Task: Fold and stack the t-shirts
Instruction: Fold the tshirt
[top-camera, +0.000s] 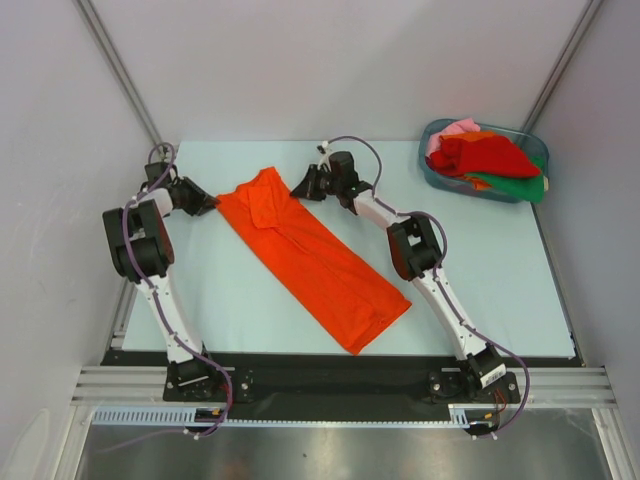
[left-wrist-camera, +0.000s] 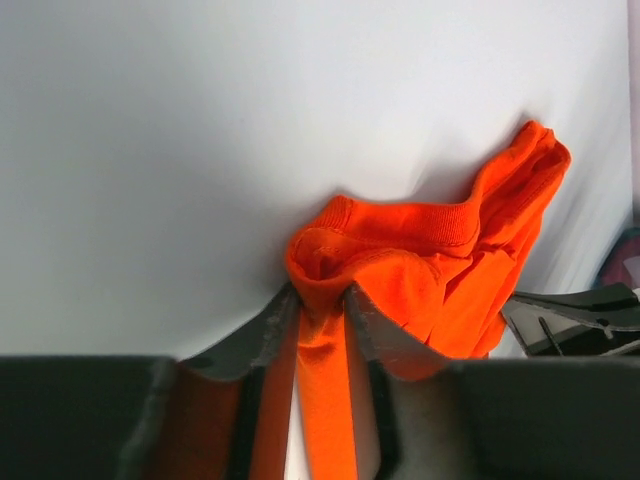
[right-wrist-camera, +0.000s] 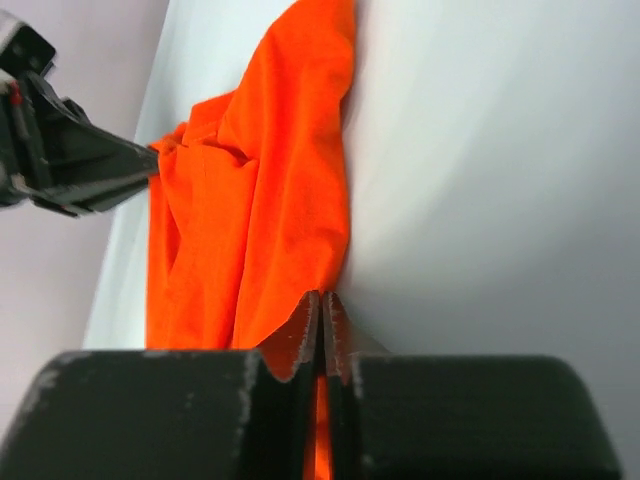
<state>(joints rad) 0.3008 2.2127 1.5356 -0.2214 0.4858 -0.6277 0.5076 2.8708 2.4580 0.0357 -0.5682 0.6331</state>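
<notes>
A bright orange t-shirt (top-camera: 315, 260) lies folded lengthwise in a long strip, running diagonally from the back left toward the front middle of the table. My left gripper (top-camera: 210, 203) is shut on the shirt's far left corner; in the left wrist view orange cloth (left-wrist-camera: 400, 270) is bunched between the fingers (left-wrist-camera: 255, 335). My right gripper (top-camera: 300, 187) is shut at the shirt's right long edge, a little in front of its far right corner; in the right wrist view the cloth (right-wrist-camera: 260, 210) runs into the pinched fingertips (right-wrist-camera: 305, 325). More t-shirts, red (top-camera: 490, 155), pink, orange and green, lie heaped in a tub.
The bluish translucent tub (top-camera: 434, 172) stands at the back right corner of the table (top-camera: 480, 290). White walls close in the back and both sides. The left gripper also shows in the right wrist view (right-wrist-camera: 80, 170).
</notes>
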